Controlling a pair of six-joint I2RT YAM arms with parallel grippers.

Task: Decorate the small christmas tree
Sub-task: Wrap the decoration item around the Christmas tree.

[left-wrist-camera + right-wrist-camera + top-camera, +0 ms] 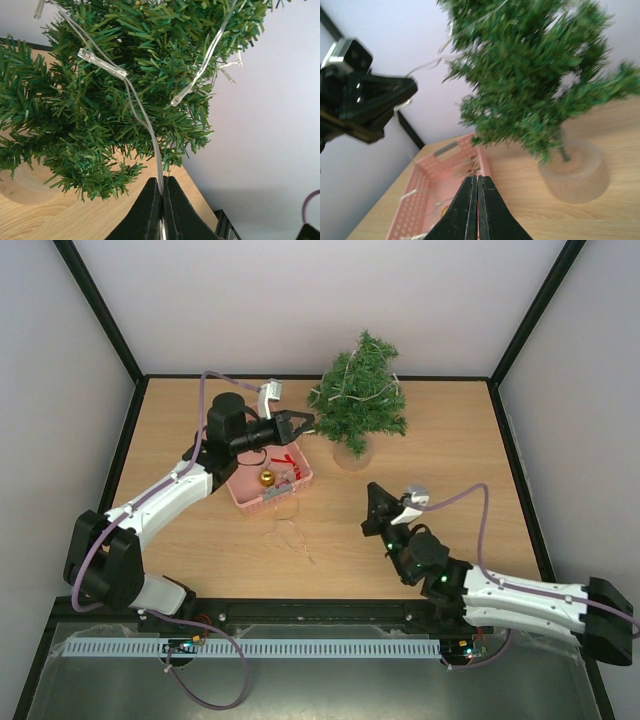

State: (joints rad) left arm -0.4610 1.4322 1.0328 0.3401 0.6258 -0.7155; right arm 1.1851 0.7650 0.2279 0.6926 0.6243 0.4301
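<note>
Left fingers (160, 200): pressed together, with a thin pale light string (142, 118) pinched in the seam between them. The string runs up from the tips into the branches of the small christmas tree (115, 65), where a clear bulb (102, 64) lies among the needles. In the top view these fingers (303, 423) sit just beside the tree's left flank, held off the tabletop (450, 440). Right fingers (476, 200): closed flat against each other, with nothing seen between them. In the top view they point toward the tree from the near right and stand apart from it. The tree stands upright at the far middle of the tabletop on a round pale base (575, 175), with string draped through its upper branches. A pink basket (250, 495) lies on the tabletop just left of the base, under the left arm's wrist. It holds a gold ball (267, 478) and a red item (284, 458) whose kind cannot be told. A further length of loose string (288, 530) lies on the tabletop at the basket's near side.
</note>
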